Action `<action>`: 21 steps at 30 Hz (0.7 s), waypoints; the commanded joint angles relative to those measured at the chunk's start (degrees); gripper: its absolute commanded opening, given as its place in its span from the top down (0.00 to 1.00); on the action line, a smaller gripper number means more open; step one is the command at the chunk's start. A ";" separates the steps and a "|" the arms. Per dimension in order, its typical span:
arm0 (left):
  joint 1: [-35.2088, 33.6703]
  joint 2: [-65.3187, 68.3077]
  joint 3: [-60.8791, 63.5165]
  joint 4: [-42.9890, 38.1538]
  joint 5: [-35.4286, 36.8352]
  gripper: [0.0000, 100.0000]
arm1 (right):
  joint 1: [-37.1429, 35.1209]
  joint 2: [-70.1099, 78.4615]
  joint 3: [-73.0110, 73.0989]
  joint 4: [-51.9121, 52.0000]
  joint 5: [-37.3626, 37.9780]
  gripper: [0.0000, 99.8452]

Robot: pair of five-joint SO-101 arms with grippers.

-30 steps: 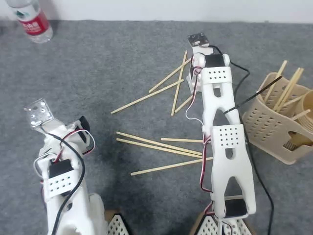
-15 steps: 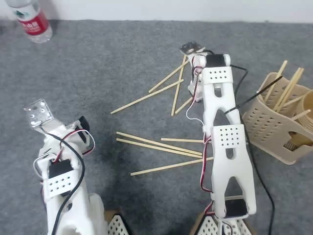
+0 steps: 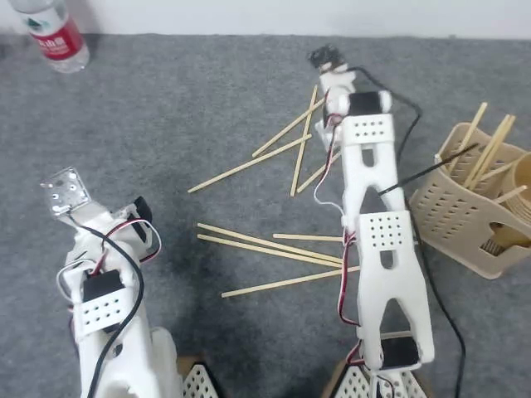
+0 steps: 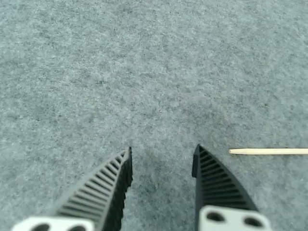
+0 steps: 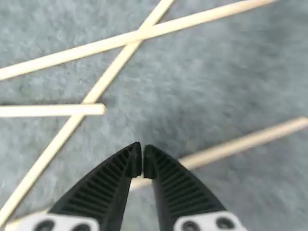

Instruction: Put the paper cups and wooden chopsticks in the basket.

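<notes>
Several chopsticks (image 3: 270, 245) lie scattered on the grey carpet (image 3: 191, 108) between the two arms, some crossing; a few run under the right arm (image 3: 377, 240), so their right ends are hidden. At the right stands the basket (image 3: 452, 217); more chopsticks lean in it, their lower parts hidden by its wall; a cup (image 3: 523, 178) sits at its right side, cut off by the frame edge; something pale shows through an opening in the wall, too hidden to name. The right gripper (image 5: 142, 161) is clenched, tips pressed together with nothing between them, just over a chopstick that passes behind the tips; whether it touches the stick cannot be told. The left gripper (image 4: 163, 149) is released, jaws spread over bare carpet; a chopstick end (image 4: 269, 151) lies near it, cut off at the edge. The left arm (image 3: 104, 307) is near left, well apart from the pile; a bottle (image 3: 51, 33) stands far left, its top cut off.
</notes>
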 commanded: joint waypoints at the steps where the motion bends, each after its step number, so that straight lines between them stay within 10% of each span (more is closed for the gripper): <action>1: 0.44 -0.97 -0.48 -1.32 0.18 0.80 | 0.04 1.36 -2.64 -3.30 -0.18 1.00; 21: 0.53 -0.97 -0.48 -1.32 0.18 0.80 | 5.58 -15.25 11.34 15.25 11.52 0.99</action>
